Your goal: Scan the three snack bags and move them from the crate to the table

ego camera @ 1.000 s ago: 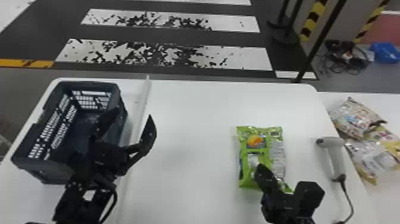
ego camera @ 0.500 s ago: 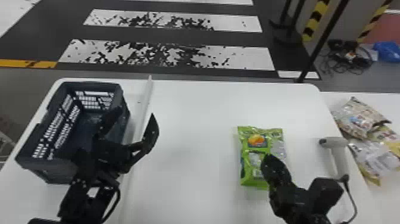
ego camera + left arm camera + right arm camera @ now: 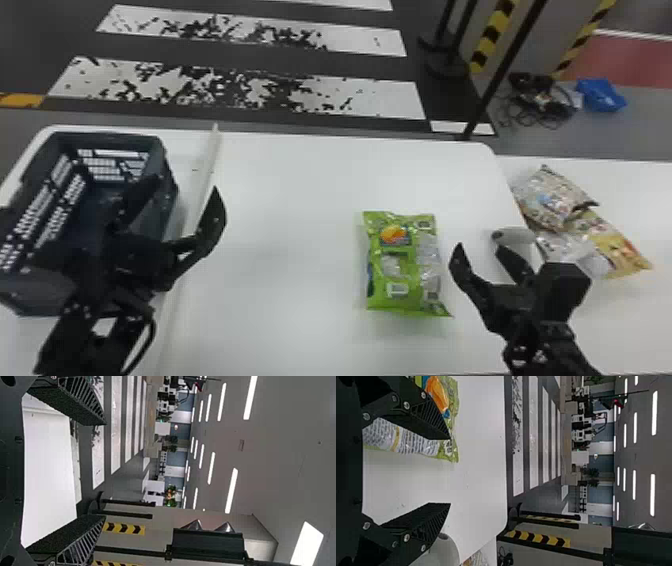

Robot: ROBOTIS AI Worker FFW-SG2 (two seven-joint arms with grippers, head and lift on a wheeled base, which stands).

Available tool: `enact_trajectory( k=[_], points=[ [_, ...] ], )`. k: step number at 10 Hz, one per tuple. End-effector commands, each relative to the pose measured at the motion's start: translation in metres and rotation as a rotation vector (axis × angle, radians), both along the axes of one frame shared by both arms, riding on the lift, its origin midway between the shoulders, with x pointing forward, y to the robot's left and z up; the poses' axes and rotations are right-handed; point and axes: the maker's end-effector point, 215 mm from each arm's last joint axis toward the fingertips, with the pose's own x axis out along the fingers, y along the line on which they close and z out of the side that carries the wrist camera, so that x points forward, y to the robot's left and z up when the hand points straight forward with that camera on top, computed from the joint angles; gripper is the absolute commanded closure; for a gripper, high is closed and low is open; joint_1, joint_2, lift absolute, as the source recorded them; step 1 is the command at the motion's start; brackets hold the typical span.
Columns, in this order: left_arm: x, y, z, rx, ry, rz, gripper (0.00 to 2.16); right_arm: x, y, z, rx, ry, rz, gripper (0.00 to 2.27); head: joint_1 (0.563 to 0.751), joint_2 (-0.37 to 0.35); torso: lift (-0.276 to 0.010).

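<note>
The floor (image 3: 280,59) spreads widest, dark with broad white stripes, past the far edge of the white tabletop (image 3: 285,225). The tabletop runs nearly across the head view, its far right corner rounded. A second tabletop (image 3: 640,200), also white, adjoins its right side.

The dark crate (image 3: 162,175) stands upright at the left end of the tabletop, open at the top, with slotted walls. A long pale strip (image 3: 210,160) lies just right of it, running away from the robot.

The left hand (image 3: 186,183) hangs open with nothing between its fingers; in the head view one finger crosses the crate and the other shows to the right of the strip. The right hand (image 3: 480,246) is open and empty too, its fingers spread, between the green bag (image 3: 402,265) and the scanner (image 3: 517,235) as the head view shows them.

The green bag lies flat on the tabletop, right of the middle, well apart from the crate. It has an orange picture near its far end and a silvery panel along its right side. In the right wrist view, one finger passes in front of this bag and the other partly in front of the scanner.

Other bags lie heaped on the second tabletop: a brown patterned bag (image 3: 550,197) rests partly over a yellowish bag (image 3: 622,250). The pale scanner is near the right edge of the first tabletop, partly hidden by the right hand.
</note>
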Motion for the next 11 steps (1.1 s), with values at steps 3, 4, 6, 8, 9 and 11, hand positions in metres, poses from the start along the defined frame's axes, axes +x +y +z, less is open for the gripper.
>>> enact_trajectory(
  k=[3,4,6,8,9,11],
  points=[
    [0.002,0.001,-0.002,0.003,0.005,0.000,0.03,0.017,-0.064,-0.028,-0.047,0.059,-0.079,0.08,0.695,-0.240,-0.062],
    [0.001,0.001,-0.002,0.005,0.005,-0.002,0.03,0.023,-0.075,-0.037,-0.076,0.077,-0.086,0.08,0.695,-0.260,-0.062],
    [-0.001,0.006,-0.004,0.013,0.010,0.002,0.03,0.042,-0.104,-0.048,-0.116,0.102,-0.104,0.08,0.695,-0.286,-0.062],
    [-0.004,0.012,-0.006,0.018,0.015,0.012,0.03,0.052,-0.130,-0.065,-0.129,0.150,-0.122,0.08,0.695,-0.304,-0.062],
    [-0.005,0.013,-0.006,0.023,0.014,0.013,0.03,0.053,-0.140,-0.076,-0.124,0.188,-0.128,0.09,0.695,-0.315,-0.062],
    [-0.005,0.015,-0.003,0.024,0.009,0.017,0.03,0.044,-0.155,-0.101,-0.084,0.284,-0.139,0.69,0.695,-0.337,-0.062]
  ],
)
